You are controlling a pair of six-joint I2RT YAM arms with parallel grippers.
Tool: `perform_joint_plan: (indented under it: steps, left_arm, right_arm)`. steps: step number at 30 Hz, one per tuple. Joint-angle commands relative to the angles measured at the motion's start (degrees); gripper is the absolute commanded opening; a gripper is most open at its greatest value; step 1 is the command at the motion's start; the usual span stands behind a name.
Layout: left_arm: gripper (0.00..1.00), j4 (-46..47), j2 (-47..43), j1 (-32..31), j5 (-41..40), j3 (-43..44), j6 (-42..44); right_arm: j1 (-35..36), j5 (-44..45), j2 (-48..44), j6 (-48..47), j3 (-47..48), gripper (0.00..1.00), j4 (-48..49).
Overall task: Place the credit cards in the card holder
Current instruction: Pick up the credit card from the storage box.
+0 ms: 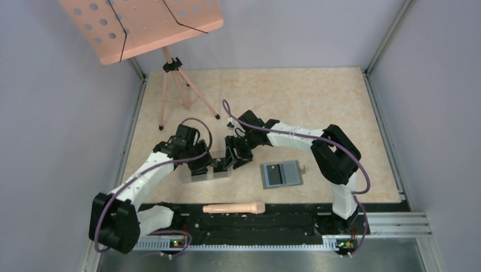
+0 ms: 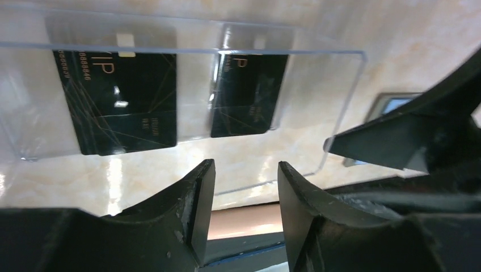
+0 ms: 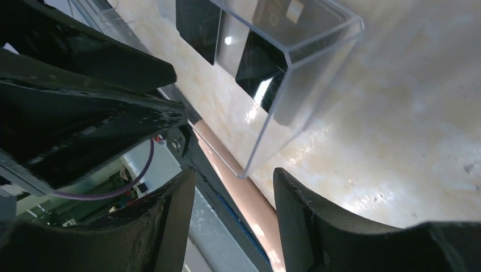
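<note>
- Cards (image 2: 119, 102) lie flat in the box (image 2: 340, 113), just ahead of the left gripper (image 2: 244, 170).
- Both sets of jaws stand part-open, empty; the right gripper (image 3: 232, 181) is at the box's other end.
- Wallet (image 1: 282, 174) lies open, right of the box.

In the top view the left gripper (image 1: 203, 168) and the right gripper (image 1: 232, 161) cover most of the clear box (image 1: 220, 173), so I cannot see its content there. The left wrist view shows me only one corner of the card holder (image 2: 391, 104). In the right wrist view the upper edge cuts the credit cards (image 3: 198, 25).
</note>
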Motion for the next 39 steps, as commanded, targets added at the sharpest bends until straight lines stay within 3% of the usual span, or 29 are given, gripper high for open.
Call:
perform_joint_plan:
  steps: [1,7,18,28,39]
  left_arm:
    - [0.49,-4.9,8.6,0.2,-1.7,7.2,6.7]
    - [0.43,-3.3,18.6,0.1,-3.2,10.2,8.7]
    - [0.41,2.3,25.7,-2.6,-3.3,7.8,7.2]
    - [0.09,3.5,28.8,-8.5,-2.5,11.0,5.8]
    - [0.01,-3.8,29.0,-12.6,-8.7,16.8,7.8]
  right_arm:
    - [1.1,-1.7,2.8,2.1,4.7,0.53,2.4]
    - [1.2,-2.0,4.8,2.2,5.4,0.42,1.8]
    - [1.2,-2.2,4.6,2.7,4.8,0.3,2.0]
    - [1.1,-2.4,2.4,4.1,2.9,0.09,2.5]
    - [1.2,-1.8,-1.0,5.2,0.3,0.04,2.8]
